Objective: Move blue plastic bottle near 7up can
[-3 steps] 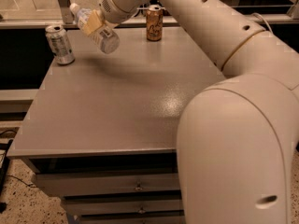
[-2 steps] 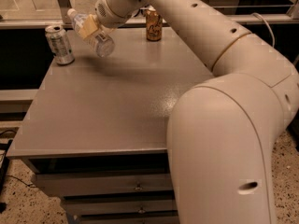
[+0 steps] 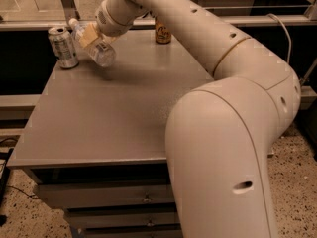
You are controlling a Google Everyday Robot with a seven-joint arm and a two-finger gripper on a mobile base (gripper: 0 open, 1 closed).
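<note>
The blue plastic bottle (image 3: pixel 97 47) is clear with a white cap and is tilted, cap toward the upper left, just above the back left of the grey table (image 3: pixel 119 108). My gripper (image 3: pixel 90 33) is opening around the bottle's middle with tan fingers. The 7up can (image 3: pixel 64 46), silvery with a shiny top, stands upright at the table's back left corner, just left of the bottle. The bottle's cap end is close to the can's top.
A brown-orange can (image 3: pixel 162 32) stands at the table's back edge, partly behind my arm (image 3: pixel 213 83). A pale ledge and railing run behind the table. Drawers (image 3: pixel 114 202) sit below the front edge.
My gripper has carried the bottle left and a little down, closer to the 7up can. Both cans have stayed in place.
</note>
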